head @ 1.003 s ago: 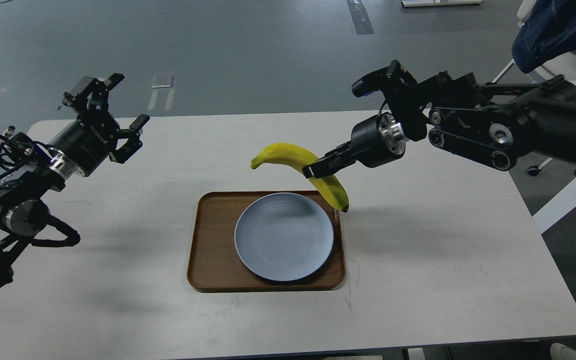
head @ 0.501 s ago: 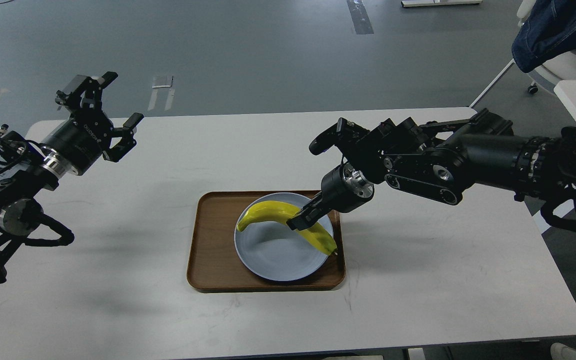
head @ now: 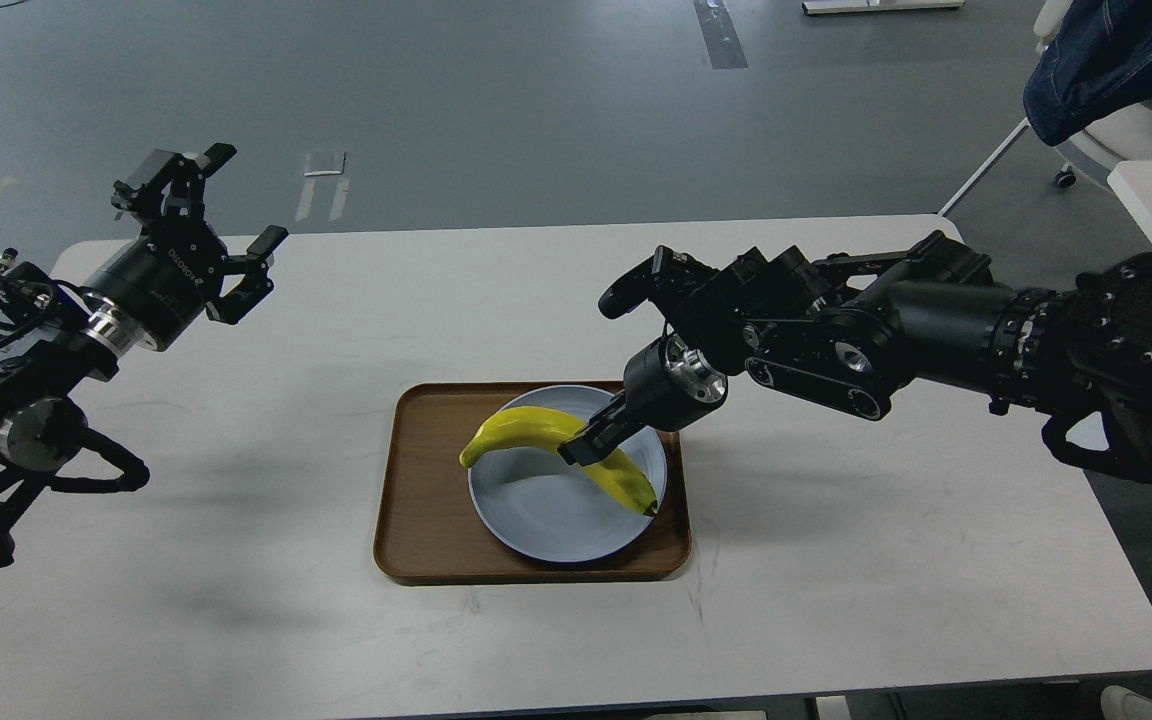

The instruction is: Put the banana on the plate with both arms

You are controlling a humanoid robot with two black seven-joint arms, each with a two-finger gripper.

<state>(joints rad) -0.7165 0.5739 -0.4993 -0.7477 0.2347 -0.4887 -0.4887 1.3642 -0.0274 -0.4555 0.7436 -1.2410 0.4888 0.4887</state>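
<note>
Overhead: one banana (head: 536, 428) over one plate (head: 546, 510), pinched by right gripper (head: 581, 447); left gripper (head: 226, 225) spread wide, empty

Even overhead light, soft shadows, sharp focus.

Banana (head: 536, 430) over plate (head: 546, 520); plate on tray (head: 416, 520), tray mid-table (head: 236, 600).

Banana (head: 536, 428) glossy yellow skin; plate (head: 556, 520) smooth matt; tray (head: 426, 500) brown wood; table (head: 836, 560) matt white.
</note>
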